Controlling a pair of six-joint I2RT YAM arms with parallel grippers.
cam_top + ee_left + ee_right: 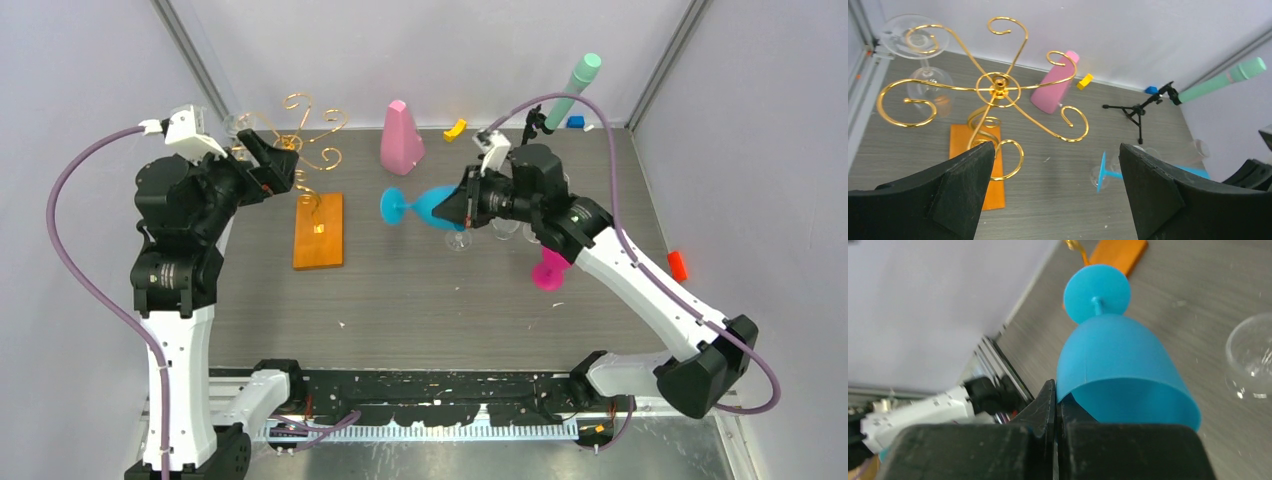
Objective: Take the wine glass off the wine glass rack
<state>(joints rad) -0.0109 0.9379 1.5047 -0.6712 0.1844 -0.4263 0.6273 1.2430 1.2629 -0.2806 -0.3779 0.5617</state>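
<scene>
The wine glass rack (300,140) is gold wire with curled arms on an orange wooden base (318,230). In the left wrist view a clear wine glass (915,40) hangs upside down from a far-left arm of the rack (998,89). My left gripper (290,165) stands open just beside the rack's top, its jaws (1055,165) wide apart with nothing between them. My right gripper (455,208) is shut on the rim of a blue wine glass (425,207), held sideways above the table to the right of the rack. In the right wrist view the blue glass (1118,355) points its foot away from the jaws (1055,400).
A pink cone-shaped object (402,138), a yellow block (455,128) and a blue block (575,122) lie at the back. A black tripod with a mint tube (572,88) stands back right. Clear glasses (460,238), a magenta glass (550,270) and a red block (678,265) sit under and beside the right arm.
</scene>
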